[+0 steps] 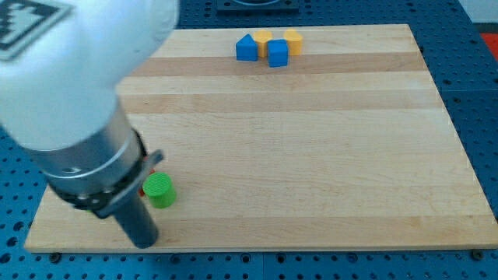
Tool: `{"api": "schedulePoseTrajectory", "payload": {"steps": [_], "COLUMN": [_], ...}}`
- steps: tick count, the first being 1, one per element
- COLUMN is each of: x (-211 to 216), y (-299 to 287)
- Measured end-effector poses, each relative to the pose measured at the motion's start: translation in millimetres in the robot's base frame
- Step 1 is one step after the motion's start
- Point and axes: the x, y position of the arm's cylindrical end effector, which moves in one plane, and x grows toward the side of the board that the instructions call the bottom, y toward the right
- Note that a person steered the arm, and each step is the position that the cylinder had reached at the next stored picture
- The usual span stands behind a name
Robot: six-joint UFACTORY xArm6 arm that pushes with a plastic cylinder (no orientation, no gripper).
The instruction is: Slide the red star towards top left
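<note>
Lower left of your frame: my tip (pixel 145 243) sits just below-left of the green cylinder (pixel 160 190); a red block (pixel 151 169) shows at the cylinder's upper left, half hidden. At the board's (pixel 311 155) top centre, left to right, huddled: left blue block (pixel 247 48), left yellow block (pixel 263 36), blue cube (pixel 278 53), right yellow block (pixel 293 40).

I'm working in what looks like a lab: a pale wooden board (pixel 311 155) lies on a blue perforated bench (pixel 475 70), and my arm (pixel 70 85) carries a black-and-white marker (pixel 27 27).
</note>
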Motion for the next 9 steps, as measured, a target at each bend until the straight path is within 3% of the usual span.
{"api": "schedulePoseTrajectory", "payload": {"steps": [2, 7, 9], "x": [-14, -120, -132], "y": [-11, -21, -1]}}
